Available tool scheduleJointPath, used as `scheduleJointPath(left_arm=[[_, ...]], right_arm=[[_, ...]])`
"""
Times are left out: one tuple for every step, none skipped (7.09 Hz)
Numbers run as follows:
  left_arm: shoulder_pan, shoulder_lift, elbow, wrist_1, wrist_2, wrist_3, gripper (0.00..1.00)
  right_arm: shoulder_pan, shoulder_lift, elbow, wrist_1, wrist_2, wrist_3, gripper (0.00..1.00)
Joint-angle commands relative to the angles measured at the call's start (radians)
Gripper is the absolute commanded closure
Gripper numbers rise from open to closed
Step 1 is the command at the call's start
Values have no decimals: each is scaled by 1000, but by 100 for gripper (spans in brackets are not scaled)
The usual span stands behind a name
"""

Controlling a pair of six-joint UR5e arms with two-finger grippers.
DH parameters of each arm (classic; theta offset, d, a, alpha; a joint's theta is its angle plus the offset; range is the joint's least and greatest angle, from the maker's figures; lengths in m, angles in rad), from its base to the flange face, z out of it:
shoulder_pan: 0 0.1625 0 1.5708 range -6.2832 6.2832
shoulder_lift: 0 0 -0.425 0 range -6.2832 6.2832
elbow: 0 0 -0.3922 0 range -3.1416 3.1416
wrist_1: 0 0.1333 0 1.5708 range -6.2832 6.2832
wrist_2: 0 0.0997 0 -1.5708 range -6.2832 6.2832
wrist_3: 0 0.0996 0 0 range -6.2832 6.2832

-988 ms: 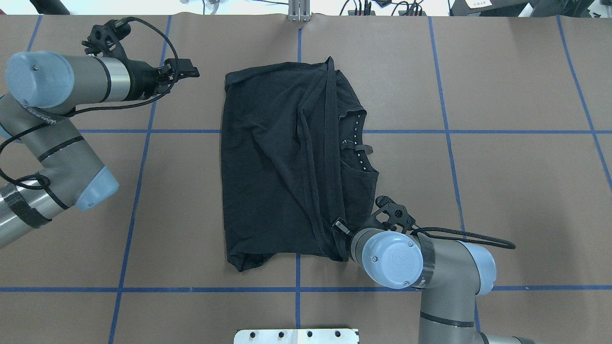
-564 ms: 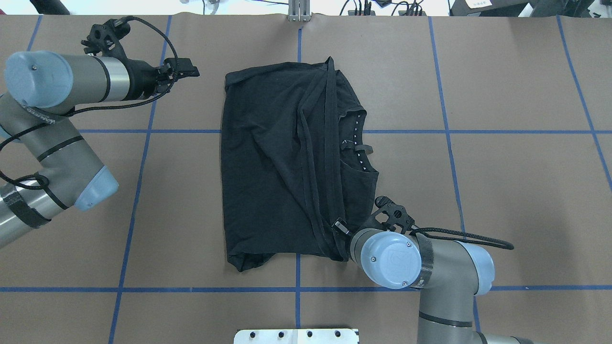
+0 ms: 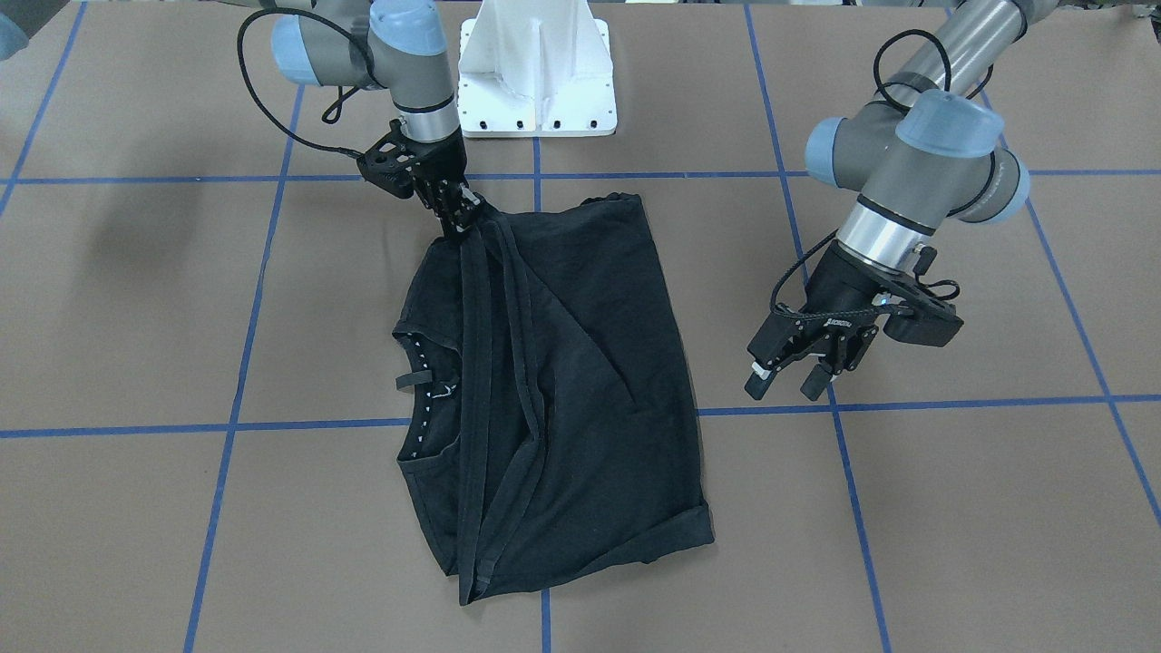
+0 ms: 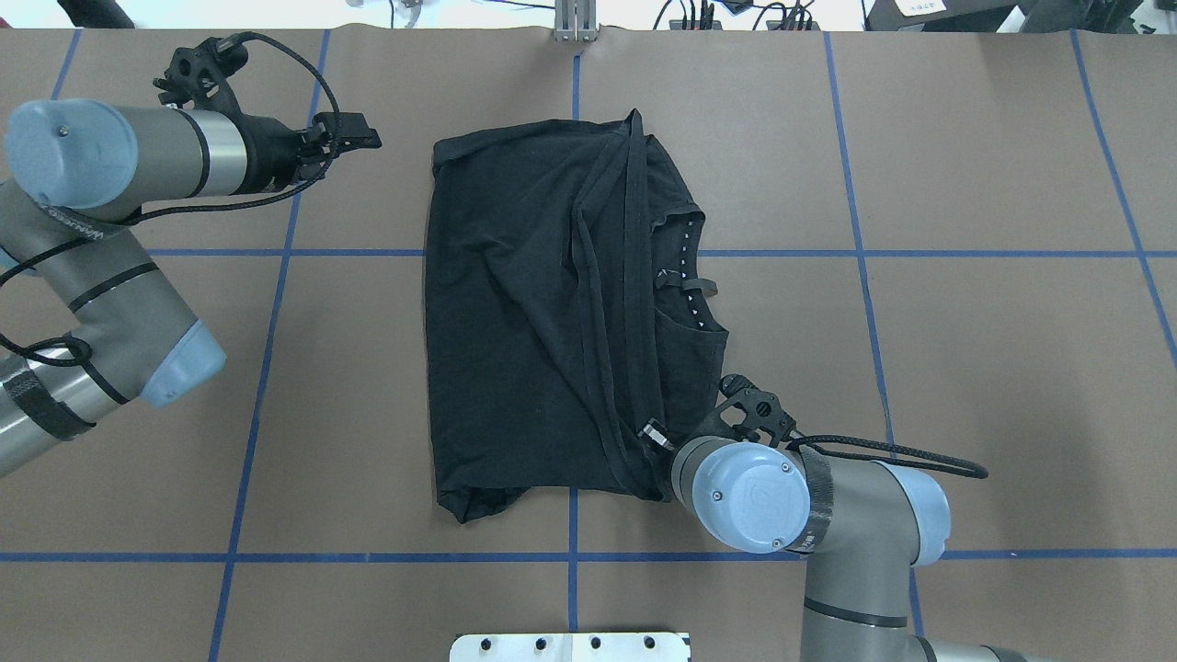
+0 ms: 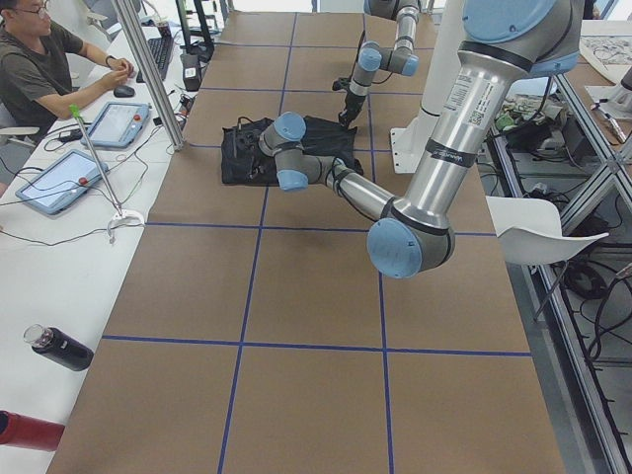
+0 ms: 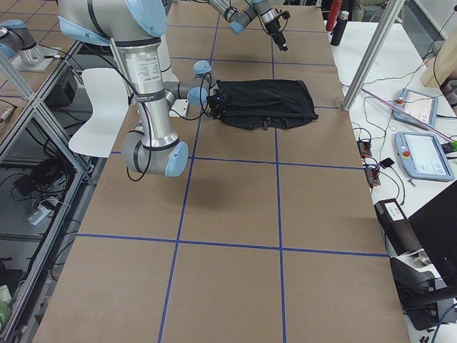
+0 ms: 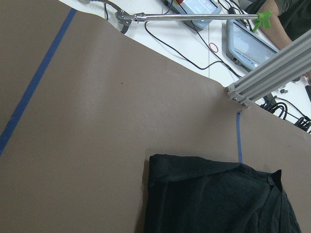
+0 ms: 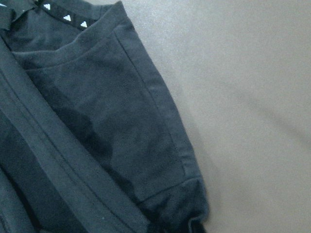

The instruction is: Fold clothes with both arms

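Tips of the right tool (image 3: pixel 460 224) lost in cloth
Black against the shirt (image 3: pixel 590 363) corner, grip unreadable; wrist views crop the shirt.

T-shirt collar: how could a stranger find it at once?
On the brown table with blue grid lines lies one black T-shirt. Its collar curves along the shirt's right edge in the overhead view, the only part with white dots.
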State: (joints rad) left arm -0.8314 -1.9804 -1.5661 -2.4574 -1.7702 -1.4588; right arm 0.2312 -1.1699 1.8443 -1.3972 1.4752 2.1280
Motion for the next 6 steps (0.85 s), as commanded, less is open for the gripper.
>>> scheduleJointPath(left_arm=[[0, 0, 0, 0, 2, 0, 0], [0, 2, 0, 0, 2, 0, 0], [2, 0, 0, 0, 2, -2, 0], [0, 0, -2, 0, 0, -8, 0], [5, 8, -15, -2, 3, -105, 0], [24, 31, -70, -5, 24, -236, 0]], right_arm=[[0, 4, 4, 0, -1, 1, 100], [5, 4, 9, 1, 1, 1, 100], [8, -2, 22, 0, 2, 0, 100], [13, -11, 56, -6, 8, 0, 100], [13, -54, 103, -8, 11, -3, 100], [13, -74, 133, -9, 13, -3, 100]])
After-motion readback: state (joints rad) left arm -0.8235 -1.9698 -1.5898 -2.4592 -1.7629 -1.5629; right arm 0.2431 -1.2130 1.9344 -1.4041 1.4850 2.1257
